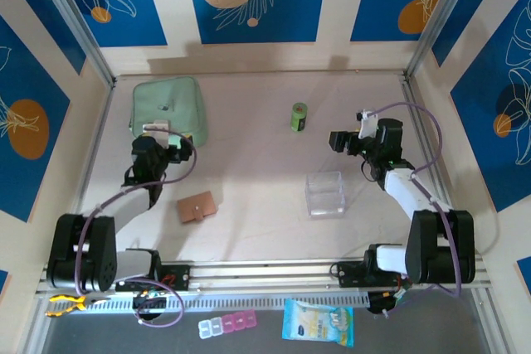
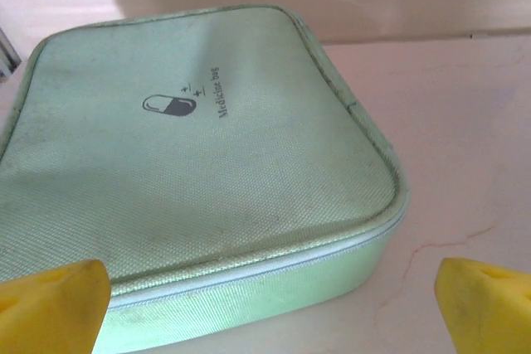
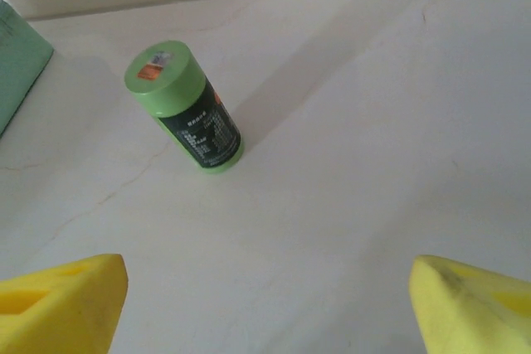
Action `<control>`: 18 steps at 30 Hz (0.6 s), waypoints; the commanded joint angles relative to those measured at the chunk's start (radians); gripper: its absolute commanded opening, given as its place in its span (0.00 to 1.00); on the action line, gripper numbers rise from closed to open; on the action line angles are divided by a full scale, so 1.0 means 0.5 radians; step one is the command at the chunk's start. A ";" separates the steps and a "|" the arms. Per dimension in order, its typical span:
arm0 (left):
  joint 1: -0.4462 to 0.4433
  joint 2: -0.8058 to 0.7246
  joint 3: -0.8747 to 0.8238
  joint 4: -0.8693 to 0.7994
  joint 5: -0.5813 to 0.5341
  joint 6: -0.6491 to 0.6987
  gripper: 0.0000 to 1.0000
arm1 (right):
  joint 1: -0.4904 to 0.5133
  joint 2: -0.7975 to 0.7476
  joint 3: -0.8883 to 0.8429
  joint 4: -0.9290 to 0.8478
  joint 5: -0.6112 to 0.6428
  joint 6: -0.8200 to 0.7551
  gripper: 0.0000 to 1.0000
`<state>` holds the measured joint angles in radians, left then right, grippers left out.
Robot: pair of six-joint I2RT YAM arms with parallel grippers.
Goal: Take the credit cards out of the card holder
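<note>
Pale smooth table (image 1: 249, 205); flat tan rectangular card holder (image 1: 197, 206) closed.

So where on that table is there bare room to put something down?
Widest: mid-table, between the card holder and the clear box. Also between the mint case and the green bottle. Crowded far left, where the left gripper hangs by the case.

Black-and-white arms (image 1: 122, 202) — purple cables (image 1: 404, 104), yellow fingertips (image 2: 51, 298)

Card holder (image 1: 197, 206) shut, inside hidden; mint case (image 2: 207, 163) cropped L/btm.
</note>
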<state>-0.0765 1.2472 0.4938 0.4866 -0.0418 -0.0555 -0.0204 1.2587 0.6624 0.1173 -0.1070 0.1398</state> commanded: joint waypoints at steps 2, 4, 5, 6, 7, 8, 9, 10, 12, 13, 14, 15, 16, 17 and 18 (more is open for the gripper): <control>0.015 -0.185 0.261 -0.742 0.003 -0.259 1.00 | 0.029 -0.107 0.177 -0.705 0.048 0.173 0.80; 0.019 -0.257 0.384 -0.991 0.068 -0.265 1.00 | 0.051 -0.122 0.241 -0.877 0.054 0.211 0.74; 0.018 -0.290 0.451 -1.123 0.090 -0.264 1.00 | 0.069 -0.116 0.283 -0.976 0.054 0.233 0.71; 0.020 -0.318 0.521 -1.240 0.107 -0.264 1.00 | 0.087 -0.108 0.327 -1.072 0.058 0.248 0.68; 0.018 -0.337 0.576 -1.347 0.122 -0.258 1.00 | 0.109 -0.099 0.365 -1.145 0.069 0.264 0.66; 0.020 -0.352 0.650 -1.457 0.125 -0.252 1.00 | 0.131 -0.087 0.398 -1.228 0.083 0.276 0.64; 0.021 -0.353 0.717 -1.548 0.128 -0.245 1.00 | 0.146 -0.075 0.425 -1.286 0.091 0.284 0.62; 0.021 -0.349 0.794 -1.654 0.127 -0.232 1.00 | 0.164 -0.056 0.450 -1.349 0.099 0.296 0.59; 0.024 -0.313 0.942 -1.843 0.097 -0.212 1.00 | 0.193 -0.013 0.492 -1.462 0.133 0.313 0.55; 0.024 -0.287 1.006 -1.921 0.106 -0.178 1.00 | 0.202 0.009 0.505 -1.504 0.139 0.314 0.52; 0.024 -0.264 1.049 -1.972 0.130 -0.135 1.00 | 0.209 0.029 0.509 -1.533 0.133 0.309 0.50; 0.025 -0.248 1.063 -1.989 0.138 -0.112 1.00 | 0.218 0.042 0.507 -1.546 0.133 0.307 0.49; 0.027 -0.235 1.064 -1.996 0.121 -0.111 1.00 | 0.224 0.055 0.499 -1.557 0.149 0.314 0.48; 0.026 -0.231 1.043 -1.985 0.088 -0.137 1.00 | 0.226 0.066 0.492 -1.560 0.155 0.323 0.46; 0.027 -0.233 1.014 -1.962 0.079 -0.162 1.00 | 0.230 0.079 0.486 -1.567 0.172 0.332 0.43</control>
<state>-0.0765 1.1126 1.0061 -0.3809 -0.0010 -0.1448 0.0872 1.2827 0.8970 -0.5789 -0.0414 0.2901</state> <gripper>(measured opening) 0.998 0.441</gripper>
